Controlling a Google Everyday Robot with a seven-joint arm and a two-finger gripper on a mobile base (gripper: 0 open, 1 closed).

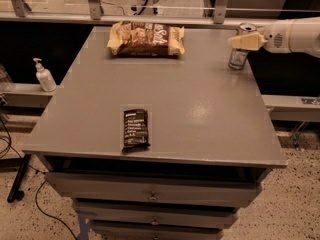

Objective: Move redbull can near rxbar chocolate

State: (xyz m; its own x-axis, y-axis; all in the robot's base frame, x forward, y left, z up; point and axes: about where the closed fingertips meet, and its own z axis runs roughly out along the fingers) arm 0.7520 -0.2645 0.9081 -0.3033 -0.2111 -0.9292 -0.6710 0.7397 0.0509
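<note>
I see the can (238, 59) upright at the table's (210, 114) far right corner, close to the right edge. My gripper (243, 41) reaches in from the right on its white arm (295, 35) and sits across the can's upper half, with the silver top showing just above it. I cannot tell whether the gripper is closed on the can or only against it. The bar (135, 129) lies flat near the front edge, left of centre and well apart from the can. A tan snack bag (146, 38) lies at the back edge. A pump bottle (44, 75) stands on a ledge to the left.
</note>
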